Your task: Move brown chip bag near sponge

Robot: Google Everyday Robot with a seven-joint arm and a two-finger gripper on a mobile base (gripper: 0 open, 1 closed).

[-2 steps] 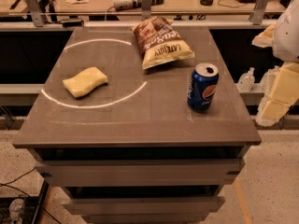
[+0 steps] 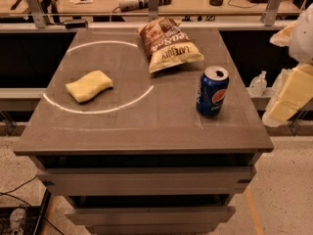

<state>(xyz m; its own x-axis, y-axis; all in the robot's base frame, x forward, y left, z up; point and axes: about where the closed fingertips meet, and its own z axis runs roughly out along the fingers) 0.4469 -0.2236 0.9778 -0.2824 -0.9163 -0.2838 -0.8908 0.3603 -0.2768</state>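
Note:
The brown chip bag (image 2: 168, 45), brown on top and pale yellow below with "LATE JULY" print, lies on the far middle of the grey table (image 2: 146, 126). The pale yellow sponge (image 2: 89, 85) lies flat on the left side, inside a white circle marked on the tabletop. My gripper (image 2: 276, 112) hangs off the table's right edge at the end of the pale arm (image 2: 296, 80). It is well to the right of the bag and touches nothing.
A blue Pepsi can (image 2: 212, 91) stands upright on the right side of the table, between the arm and the bag. A workbench with a power strip (image 2: 142, 3) runs behind the table. A small clear bottle (image 2: 257, 83) sits on a ledge at the right.

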